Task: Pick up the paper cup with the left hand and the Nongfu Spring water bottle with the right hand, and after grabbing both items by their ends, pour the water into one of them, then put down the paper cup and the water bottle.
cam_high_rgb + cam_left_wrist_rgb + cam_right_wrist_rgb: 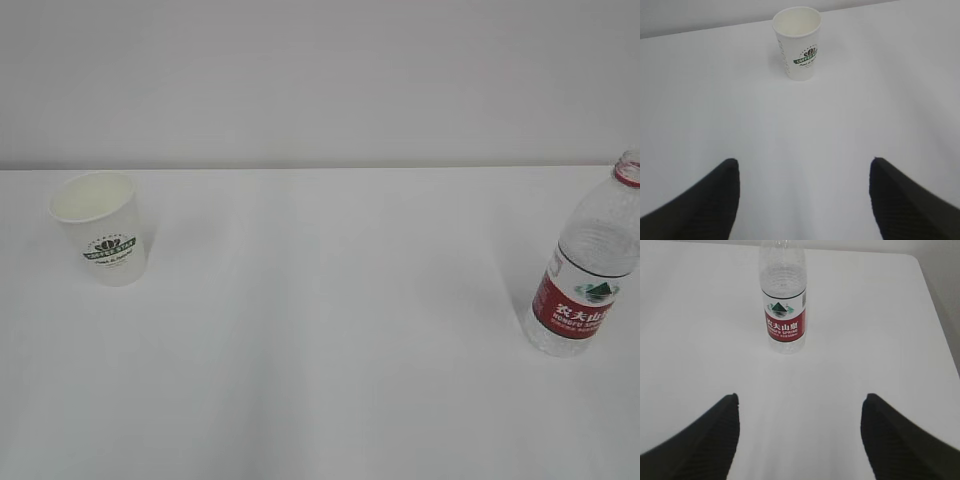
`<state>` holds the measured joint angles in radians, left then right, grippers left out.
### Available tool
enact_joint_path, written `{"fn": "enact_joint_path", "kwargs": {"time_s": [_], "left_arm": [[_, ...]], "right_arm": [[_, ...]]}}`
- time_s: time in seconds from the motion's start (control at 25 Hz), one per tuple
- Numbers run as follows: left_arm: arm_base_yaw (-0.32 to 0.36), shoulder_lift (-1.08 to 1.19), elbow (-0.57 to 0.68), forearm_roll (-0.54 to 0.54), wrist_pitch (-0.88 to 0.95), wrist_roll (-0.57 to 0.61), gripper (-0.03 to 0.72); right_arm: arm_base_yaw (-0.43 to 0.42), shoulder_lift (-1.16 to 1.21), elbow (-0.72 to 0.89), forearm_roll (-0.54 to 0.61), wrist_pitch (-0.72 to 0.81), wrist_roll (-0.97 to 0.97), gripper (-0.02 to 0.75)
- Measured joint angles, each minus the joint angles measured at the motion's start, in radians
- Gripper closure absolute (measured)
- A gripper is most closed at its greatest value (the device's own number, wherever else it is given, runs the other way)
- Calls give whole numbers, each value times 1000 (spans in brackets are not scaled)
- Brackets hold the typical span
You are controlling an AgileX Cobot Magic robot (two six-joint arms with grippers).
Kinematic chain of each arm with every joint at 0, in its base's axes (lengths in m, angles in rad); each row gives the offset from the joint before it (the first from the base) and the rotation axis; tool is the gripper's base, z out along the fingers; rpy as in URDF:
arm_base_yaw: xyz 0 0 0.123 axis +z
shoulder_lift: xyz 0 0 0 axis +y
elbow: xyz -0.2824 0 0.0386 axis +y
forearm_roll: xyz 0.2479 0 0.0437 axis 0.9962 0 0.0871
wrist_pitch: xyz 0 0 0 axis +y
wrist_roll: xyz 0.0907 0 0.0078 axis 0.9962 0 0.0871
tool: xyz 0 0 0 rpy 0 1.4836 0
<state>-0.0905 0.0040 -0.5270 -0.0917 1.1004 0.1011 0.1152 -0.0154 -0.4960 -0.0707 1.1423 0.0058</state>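
Observation:
The white paper cup (100,230) with a dark green logo stands upright at the table's left; the left wrist view has the cup (797,42) far ahead of my left gripper (804,162), which is open and empty. The Nongfu Spring water bottle (590,265), clear with a red label and no cap, stands upright at the right edge of the exterior view. Seen from the right wrist, the bottle (784,297) is ahead of my right gripper (800,397), also open with nothing between its fingers. Water fills the bottle's lower part. Neither arm shows in the exterior view.
The white table (330,330) meets a pale wall at the back. In the right wrist view the table's right edge (940,315) and rounded far corner show, a little way to the right of the bottle.

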Motion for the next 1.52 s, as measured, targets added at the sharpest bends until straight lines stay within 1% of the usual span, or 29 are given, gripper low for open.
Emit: {"fn": "enact_joint_path", "kwargs": {"time_s": [1.32, 1.52], "left_arm": [[-2, 0, 0, 0, 0, 0, 98], [-2, 0, 0, 0, 0, 0, 109]], "right_arm": [[0, 0, 0, 0, 0, 0, 171], [0, 0, 0, 0, 0, 0, 171]]}}
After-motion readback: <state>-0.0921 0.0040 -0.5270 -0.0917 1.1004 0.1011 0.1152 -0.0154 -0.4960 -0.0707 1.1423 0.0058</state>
